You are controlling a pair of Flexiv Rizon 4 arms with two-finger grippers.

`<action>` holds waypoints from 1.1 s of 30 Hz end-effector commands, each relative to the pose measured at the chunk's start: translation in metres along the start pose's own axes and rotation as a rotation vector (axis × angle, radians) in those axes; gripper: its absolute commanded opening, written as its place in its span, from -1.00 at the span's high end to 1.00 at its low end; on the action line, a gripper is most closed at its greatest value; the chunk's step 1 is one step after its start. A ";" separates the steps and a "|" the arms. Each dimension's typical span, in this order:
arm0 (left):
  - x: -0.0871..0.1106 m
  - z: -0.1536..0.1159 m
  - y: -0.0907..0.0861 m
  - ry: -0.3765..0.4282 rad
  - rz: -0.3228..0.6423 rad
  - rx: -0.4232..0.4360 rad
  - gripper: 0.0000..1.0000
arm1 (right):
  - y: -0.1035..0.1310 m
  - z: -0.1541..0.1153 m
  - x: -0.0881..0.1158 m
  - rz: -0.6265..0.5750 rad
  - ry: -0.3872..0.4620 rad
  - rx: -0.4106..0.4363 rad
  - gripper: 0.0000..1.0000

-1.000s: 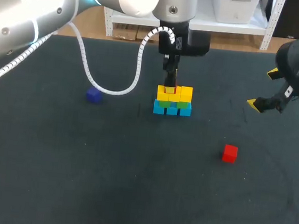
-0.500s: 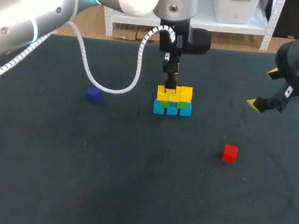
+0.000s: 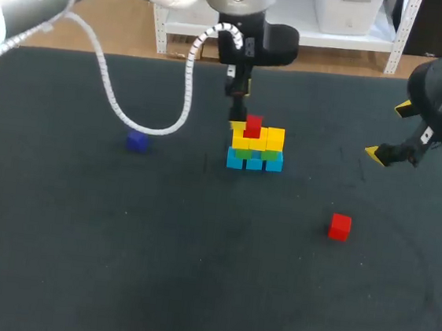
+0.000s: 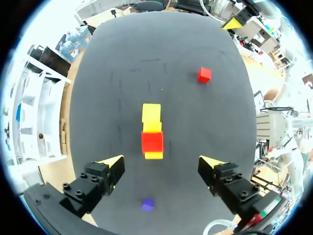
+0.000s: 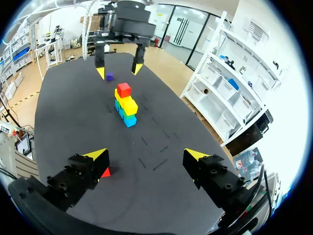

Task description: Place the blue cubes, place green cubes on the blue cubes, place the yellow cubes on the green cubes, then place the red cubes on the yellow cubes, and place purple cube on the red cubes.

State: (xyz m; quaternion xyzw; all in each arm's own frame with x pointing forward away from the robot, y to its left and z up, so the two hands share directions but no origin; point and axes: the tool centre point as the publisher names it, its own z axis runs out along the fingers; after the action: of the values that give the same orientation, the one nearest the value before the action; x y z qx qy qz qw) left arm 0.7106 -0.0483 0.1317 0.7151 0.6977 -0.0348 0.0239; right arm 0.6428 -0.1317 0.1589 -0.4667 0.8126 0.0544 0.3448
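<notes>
Red cube rests on yellow cubes; left pincer above gapes wide, empty.

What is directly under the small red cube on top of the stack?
A row of yellow cubes carries the small red cube; below them show green cubes, then blue cubes. The yellow top face beneath it is hidden.
</notes>
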 end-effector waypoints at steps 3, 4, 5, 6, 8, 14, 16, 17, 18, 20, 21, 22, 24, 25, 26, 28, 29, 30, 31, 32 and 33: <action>0.029 -0.013 -0.021 -0.042 -0.022 -0.131 -1.00 | 0.003 0.002 0.001 0.001 -0.005 0.176 -1.00; 0.032 -0.015 -0.022 -0.037 -0.029 -0.140 -1.00 | 0.003 0.002 0.001 0.001 -0.005 0.176 -1.00; 0.035 -0.017 -0.024 -0.037 -0.039 -0.148 -1.00 | 0.003 0.002 0.001 0.001 -0.005 0.176 -1.00; 0.038 -0.018 -0.025 -0.039 -0.041 -0.150 -1.00 | 0.003 0.002 0.001 0.001 -0.005 0.176 -1.00; 0.043 -0.021 -0.029 -0.039 -0.047 -0.159 -1.00 | 0.003 0.002 0.001 0.001 -0.005 0.176 -1.00; 0.060 -0.026 -0.046 -0.051 -0.110 -0.222 -1.00 | 0.003 0.002 0.001 0.001 -0.005 0.176 -1.00; 0.064 -0.024 -0.050 -0.067 -0.125 -0.239 -1.00 | 0.003 0.002 0.001 0.001 -0.005 0.176 -1.00; 0.065 -0.023 -0.053 -0.061 -0.138 -0.253 -1.00 | 0.003 0.002 0.001 0.001 -0.005 0.176 -1.00; 0.066 -0.021 -0.054 -0.077 -0.138 -0.266 -1.00 | 0.003 0.002 0.001 0.001 -0.005 0.176 -1.00; 0.068 -0.020 -0.058 -0.108 -0.142 -0.263 -1.00 | 0.003 0.002 0.001 0.001 -0.005 0.176 -1.00; 0.070 -0.019 -0.060 -0.105 -0.154 -0.276 -1.00 | 0.003 0.002 0.001 0.001 -0.005 0.176 -1.00; 0.071 -0.018 -0.062 -0.105 -0.167 -0.289 -1.00 | 0.003 0.002 0.001 0.001 -0.005 0.176 -1.00; 0.076 -0.017 -0.069 -0.119 -0.179 -0.297 -1.00 | 0.003 0.002 0.001 0.001 -0.005 0.176 -1.00; 0.078 -0.018 -0.072 -0.121 -0.195 -0.308 -1.00 | 0.003 0.002 0.001 0.001 -0.005 0.176 -1.00; 0.081 -0.017 -0.070 -0.118 -0.215 -0.323 -1.00 | 0.003 0.002 0.001 0.001 -0.005 0.176 -1.00; 0.080 -0.018 -0.071 -0.118 -0.230 -0.327 -1.00 | 0.003 0.002 0.001 0.001 -0.005 0.176 -1.00; 0.080 -0.018 -0.071 -0.121 -0.243 -0.334 -1.00 | 0.003 0.002 0.001 0.001 -0.005 0.176 -1.00; 0.079 -0.018 -0.072 -0.113 -0.259 -0.346 -1.00 | 0.003 0.002 0.001 0.001 -0.005 0.176 -1.00; 0.080 -0.019 -0.073 -0.108 -0.265 -0.348 -1.00 | 0.003 0.002 0.001 0.001 -0.005 0.176 -1.00; 0.082 -0.020 -0.074 -0.113 -0.267 -0.348 -1.00 | 0.003 0.002 0.001 0.001 -0.005 0.176 -1.00; 0.084 -0.021 -0.074 -0.108 -0.285 -0.357 -1.00 | 0.003 0.002 0.001 0.001 -0.005 0.176 -1.00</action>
State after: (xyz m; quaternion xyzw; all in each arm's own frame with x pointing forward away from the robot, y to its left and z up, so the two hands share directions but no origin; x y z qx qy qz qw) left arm 0.6463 0.0320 0.1451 0.6047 0.7847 0.0084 0.1362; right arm 0.6428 -0.1317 0.1590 -0.4667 0.8126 0.0543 0.3449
